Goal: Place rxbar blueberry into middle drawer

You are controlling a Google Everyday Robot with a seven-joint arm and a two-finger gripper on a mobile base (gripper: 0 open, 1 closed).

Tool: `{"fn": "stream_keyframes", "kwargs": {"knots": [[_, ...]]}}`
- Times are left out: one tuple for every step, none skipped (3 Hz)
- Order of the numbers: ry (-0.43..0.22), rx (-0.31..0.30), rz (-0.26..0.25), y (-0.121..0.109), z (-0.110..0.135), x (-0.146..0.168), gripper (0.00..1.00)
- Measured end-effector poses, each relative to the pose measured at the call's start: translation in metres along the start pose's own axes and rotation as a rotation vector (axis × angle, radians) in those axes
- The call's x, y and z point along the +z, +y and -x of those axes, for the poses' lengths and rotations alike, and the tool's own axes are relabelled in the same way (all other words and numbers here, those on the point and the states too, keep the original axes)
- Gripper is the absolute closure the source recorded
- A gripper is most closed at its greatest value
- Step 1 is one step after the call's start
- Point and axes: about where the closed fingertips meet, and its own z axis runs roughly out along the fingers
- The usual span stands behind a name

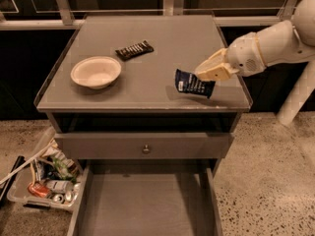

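The gripper (204,74) is reaching in from the right over the table (162,31) and is clamping the rxbar blueberry (194,84) by its upper right edge, its fingers pinching together on the wrapper. The bar is hanging tilted from that grip, above the right front part of the table top, and the shadow lying under it suggests it is riding clear of the surface rather than resting on it. The middle drawer (142,205) is standing pulled out below, its grey floor showing nothing in it, under the closed drawer front with the round knob (145,149). A pale bowl (96,72) and a black-brown bar (134,49) are sitting on the left half of the table, well apart from the gripper. Judging by this, the pick is looking done, while the carry out past the front edge, the descent to the open drawer and the release are all remaining to be done
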Motion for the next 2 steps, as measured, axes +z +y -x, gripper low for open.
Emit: {"fn": "stream_keyframes", "kwargs": {"knots": [[-0.028,-0.006,-0.016,0.018,-0.007,-0.024,1.0],[-0.042,-0.015,-0.026,0.033,-0.012,-0.036,1.0]]}}
